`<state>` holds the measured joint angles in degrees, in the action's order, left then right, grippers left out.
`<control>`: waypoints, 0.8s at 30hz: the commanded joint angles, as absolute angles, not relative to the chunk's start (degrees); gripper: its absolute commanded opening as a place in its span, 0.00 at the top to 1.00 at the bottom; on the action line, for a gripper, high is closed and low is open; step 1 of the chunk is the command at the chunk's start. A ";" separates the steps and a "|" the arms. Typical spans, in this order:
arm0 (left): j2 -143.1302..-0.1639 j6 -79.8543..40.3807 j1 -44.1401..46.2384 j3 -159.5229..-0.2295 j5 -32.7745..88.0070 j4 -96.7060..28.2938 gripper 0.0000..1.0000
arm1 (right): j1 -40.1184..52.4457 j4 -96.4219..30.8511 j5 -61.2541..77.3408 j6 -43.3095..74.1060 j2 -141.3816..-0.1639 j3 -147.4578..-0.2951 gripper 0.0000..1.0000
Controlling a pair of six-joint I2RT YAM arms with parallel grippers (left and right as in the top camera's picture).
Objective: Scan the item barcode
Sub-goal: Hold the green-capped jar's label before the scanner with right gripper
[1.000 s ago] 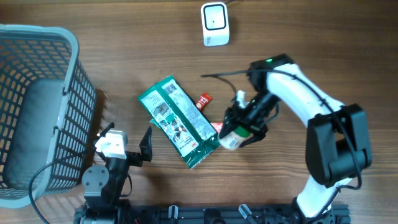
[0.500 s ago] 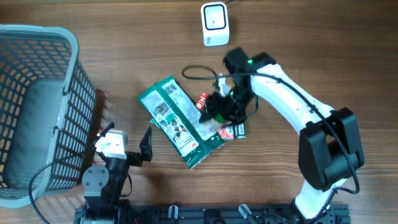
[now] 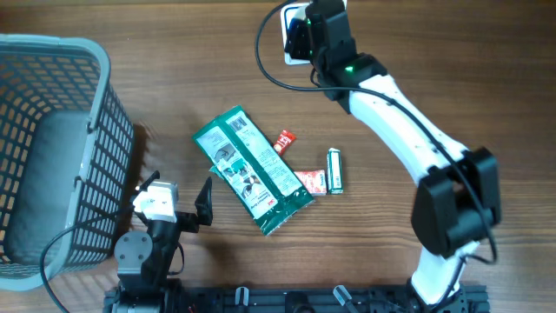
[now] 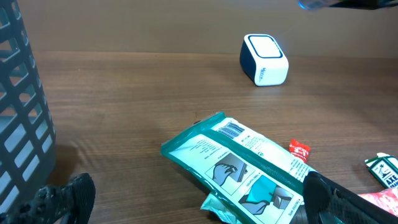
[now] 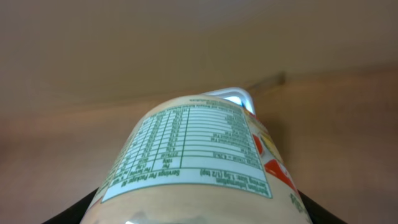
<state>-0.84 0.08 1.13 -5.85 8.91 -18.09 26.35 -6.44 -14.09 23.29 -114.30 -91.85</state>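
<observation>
Right gripper (image 3: pixel 301 33) grips the labelled tub (image 5: pixel 199 155) just over the scanner (image 4: pixel 264 59), presumably to show its barcode; left gripper (image 3: pixel 178 198), well apart, gapes empty.

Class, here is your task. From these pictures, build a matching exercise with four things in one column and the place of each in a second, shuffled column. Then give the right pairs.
Things
1. basket
2. green pouch
3. scanner
4. labelled container

Places
A. held in the right gripper
B. at the top edge of the overhead view
C. at the left side of the overhead view
D. lying flat in the middle of the overhead view

Pairs: 1-C, 2-D, 3-B, 4-A
</observation>
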 commanded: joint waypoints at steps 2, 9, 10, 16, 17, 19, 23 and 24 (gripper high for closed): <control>-0.58 -0.47 1.28 -5.61 9.41 -18.09 0.00 | 26.39 9.43 -19.75 12.38 -124.66 -91.15 0.39; -0.58 -0.47 1.28 -5.61 9.39 -18.11 0.00 | 25.76 26.37 -22.85 12.64 -128.49 -91.15 0.35; -0.58 -0.47 1.28 -5.61 9.39 -18.11 0.00 | 25.43 26.30 -22.59 13.15 -128.51 -91.15 0.36; -0.58 -0.49 1.28 -5.61 9.39 -18.11 0.00 | 23.90 26.22 -21.54 13.50 -129.03 -91.15 0.41; -0.58 -0.47 1.28 -5.61 9.39 -18.11 0.00 | 23.90 26.24 -21.56 13.45 -129.03 -91.15 0.47; -0.58 -0.49 1.28 -5.61 9.41 -18.11 0.00 | 23.90 26.24 -20.75 13.28 -129.03 -91.15 0.51; -0.58 -0.49 1.28 -5.61 9.41 -18.11 0.00 | 23.77 26.28 -19.62 12.99 -129.03 -91.15 0.48; -0.58 -0.47 1.28 -5.61 9.39 -18.11 0.00 | 23.75 26.28 -19.64 12.40 -129.03 -91.15 0.48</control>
